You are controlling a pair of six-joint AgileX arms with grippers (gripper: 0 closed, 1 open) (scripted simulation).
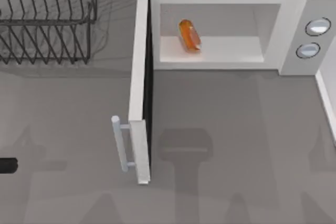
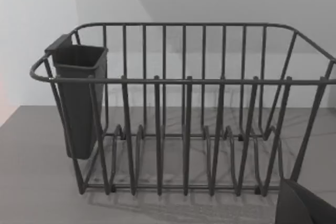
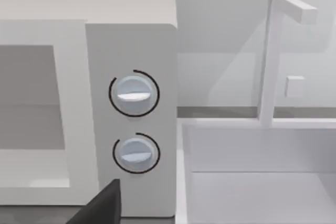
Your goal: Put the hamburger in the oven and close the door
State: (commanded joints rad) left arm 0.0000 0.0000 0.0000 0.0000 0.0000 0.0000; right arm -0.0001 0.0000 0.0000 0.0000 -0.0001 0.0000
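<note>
- From above, we see the small glossy orange-brown hamburger (image 1: 189, 35) lying inside the pale grey-white oven (image 1: 292, 30), on the cavity floor towards its left.
- The white door (image 1: 140, 87) with its silver bar handle (image 1: 117, 144) stands wide open.
- Our left wrist camera faces the dark wire rack (image 2: 184, 108) and its dark cup (image 2: 79, 98).
- Our right wrist camera faces the two round knobs (image 3: 134, 94) and a white basin (image 3: 252, 171) just beside the oven.
- We cannot tell either gripper's finger state.

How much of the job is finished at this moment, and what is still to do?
Done: the hamburger lies inside the oven cavity, on its floor toward the hinge side. In hand: nothing; no gripper touches the door, and the left arm sits at the table's left edge. Left: the door stands wide open, swung out toward the camera with its bar handle free, so it has yet to be pushed shut.
</note>
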